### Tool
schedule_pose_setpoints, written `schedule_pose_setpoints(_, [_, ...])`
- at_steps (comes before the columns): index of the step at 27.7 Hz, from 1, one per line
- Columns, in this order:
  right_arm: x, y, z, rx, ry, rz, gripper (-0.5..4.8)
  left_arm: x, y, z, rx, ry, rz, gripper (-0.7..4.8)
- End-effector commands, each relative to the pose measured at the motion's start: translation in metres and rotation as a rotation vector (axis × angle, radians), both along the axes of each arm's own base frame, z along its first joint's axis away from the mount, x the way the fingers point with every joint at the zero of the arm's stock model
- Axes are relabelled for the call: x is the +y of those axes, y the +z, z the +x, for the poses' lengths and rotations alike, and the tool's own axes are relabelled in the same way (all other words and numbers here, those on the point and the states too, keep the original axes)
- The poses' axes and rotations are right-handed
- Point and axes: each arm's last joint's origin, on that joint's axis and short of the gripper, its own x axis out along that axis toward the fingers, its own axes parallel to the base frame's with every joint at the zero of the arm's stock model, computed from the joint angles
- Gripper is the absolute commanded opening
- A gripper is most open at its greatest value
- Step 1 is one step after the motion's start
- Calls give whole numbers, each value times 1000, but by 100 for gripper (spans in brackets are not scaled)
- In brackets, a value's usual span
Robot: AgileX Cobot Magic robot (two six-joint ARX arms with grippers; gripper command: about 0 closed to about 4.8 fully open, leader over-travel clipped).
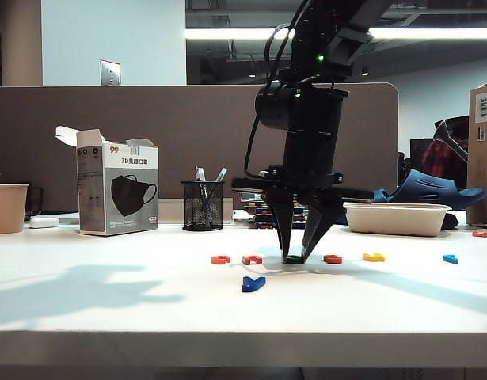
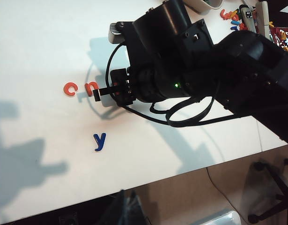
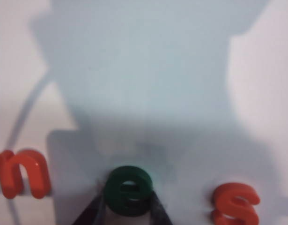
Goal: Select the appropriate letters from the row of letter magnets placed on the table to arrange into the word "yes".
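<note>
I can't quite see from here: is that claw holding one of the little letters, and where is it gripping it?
The right gripper is closed on the green "e", pinching its two outer sides as it lies on the table. The left gripper is out of view.

A ceiling strip light (image 1: 227,33) glows overexposed across the top of the exterior view, while the room behind stays dim. The white tabletop (image 1: 108,309) is bright, with a soft grey shadow at its left. In the right wrist view everything is blurred, with a broad bluish shadow filling the centre. The left wrist view is sharper, its tabletop glaring white at upper left.
</note>
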Motion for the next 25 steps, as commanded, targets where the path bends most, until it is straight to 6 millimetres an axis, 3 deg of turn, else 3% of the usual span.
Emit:
schedule_pose_setpoints(1, [-1, 3, -2, 8, -4, -5, 116, 0, 2, -1, -10, -4, -5, -5])
schedule_pose_setpoints(25, [-9, 35, -17, 16, -19, -12, 115, 0, 2, -1, -10, -4, -5, -5])
